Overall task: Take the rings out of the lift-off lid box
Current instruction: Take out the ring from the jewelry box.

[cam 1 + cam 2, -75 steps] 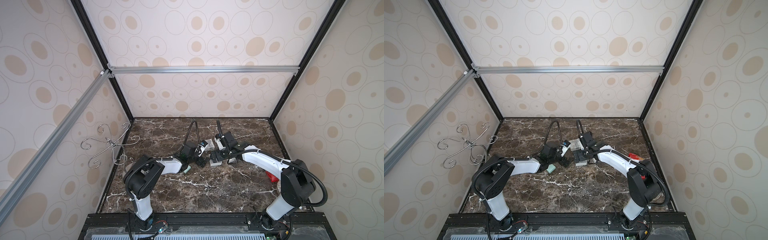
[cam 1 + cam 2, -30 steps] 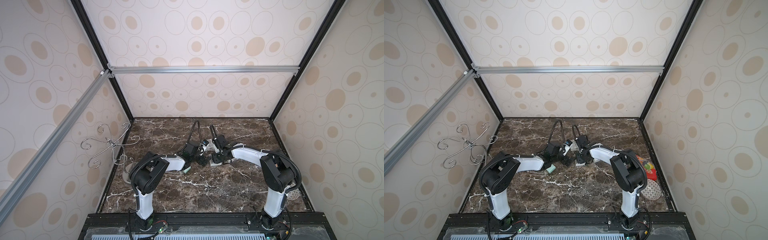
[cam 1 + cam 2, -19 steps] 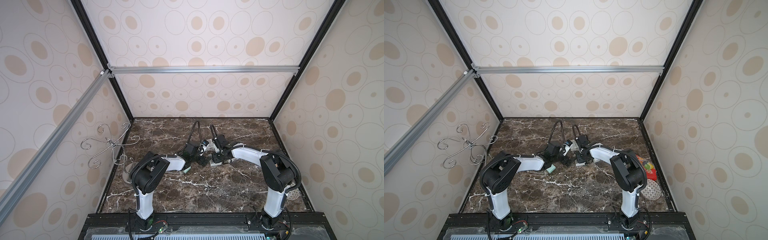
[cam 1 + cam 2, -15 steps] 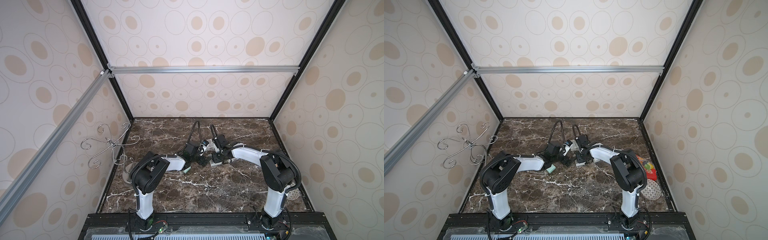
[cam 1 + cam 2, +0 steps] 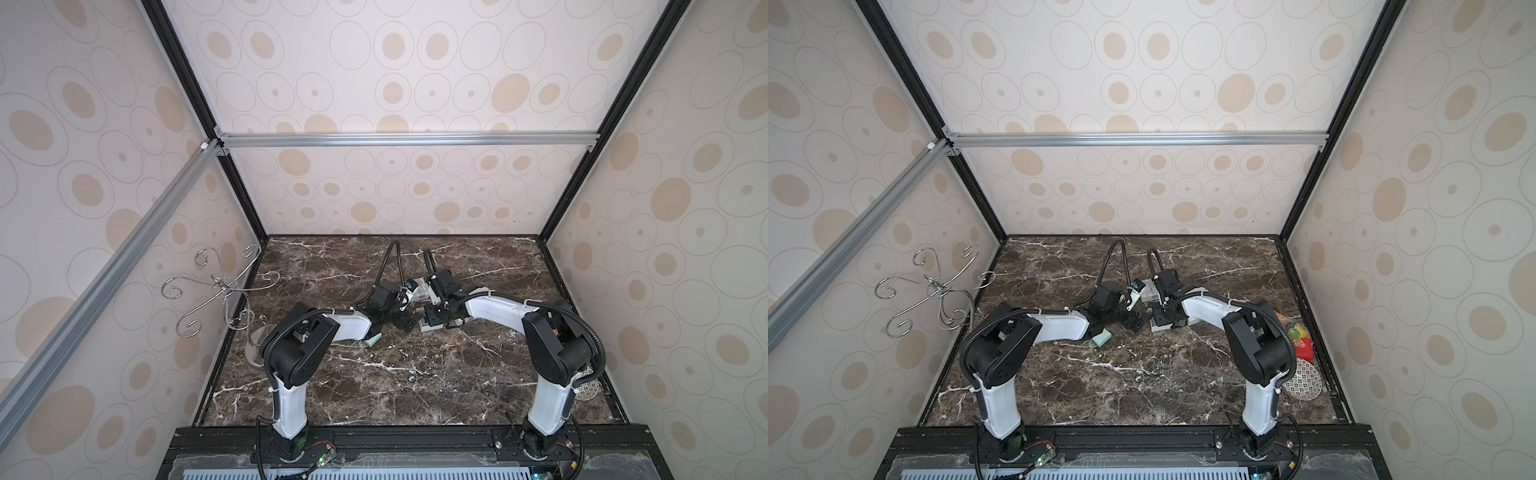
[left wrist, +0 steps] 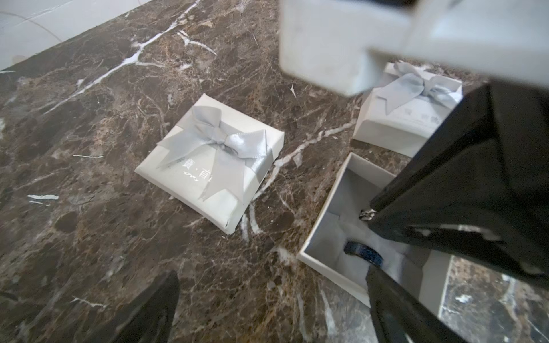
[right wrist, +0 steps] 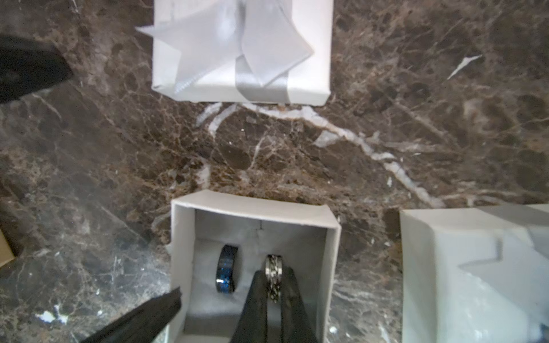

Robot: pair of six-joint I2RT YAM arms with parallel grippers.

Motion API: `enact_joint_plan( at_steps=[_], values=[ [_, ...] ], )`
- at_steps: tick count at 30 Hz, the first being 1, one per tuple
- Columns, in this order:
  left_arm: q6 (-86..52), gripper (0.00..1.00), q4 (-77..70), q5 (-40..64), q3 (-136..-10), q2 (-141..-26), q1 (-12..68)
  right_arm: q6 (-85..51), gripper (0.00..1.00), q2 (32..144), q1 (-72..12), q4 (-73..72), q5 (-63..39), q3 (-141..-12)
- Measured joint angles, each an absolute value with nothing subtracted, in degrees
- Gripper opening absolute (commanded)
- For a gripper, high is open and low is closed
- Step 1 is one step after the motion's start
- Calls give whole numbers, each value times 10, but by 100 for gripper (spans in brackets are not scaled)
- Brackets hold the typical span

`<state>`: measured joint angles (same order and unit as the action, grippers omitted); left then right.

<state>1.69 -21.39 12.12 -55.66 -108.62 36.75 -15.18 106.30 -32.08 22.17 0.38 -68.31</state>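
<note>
The open box [image 7: 255, 208] is a small square of white card, lined with pale grey foam that has a slot cut in it. Two rings stand on edge in that slot, side by side and parallel, their holes facing the box's side walls. One is a glossy blue ring [image 7: 225, 268]. The other is a silver ring [image 7: 272, 264] with a rough, speckled band.

The right pincer [image 7: 273, 277] reaches into the box. Its black tapered fingers are clamped on the silver ring, one on each side of the band. The left pincer [image 6: 271, 271] is spread wide apart, with one finger just beside the box's outer wall; contact cannot be told.

Near the box, on the veined brown marble tabletop [image 7: 386, 133], lie a flat white lid [image 6: 214, 160] with a grey satin bow and a taller bowed box [image 6: 410, 112].
</note>
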Motion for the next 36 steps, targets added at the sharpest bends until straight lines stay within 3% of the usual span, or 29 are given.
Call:
enact_joint_plan(
  at_steps=[36],
  values=[
    [18,98,-203,114,-558,-1086,368,-192,0,993,-279,97,-97,-590]
  ],
)
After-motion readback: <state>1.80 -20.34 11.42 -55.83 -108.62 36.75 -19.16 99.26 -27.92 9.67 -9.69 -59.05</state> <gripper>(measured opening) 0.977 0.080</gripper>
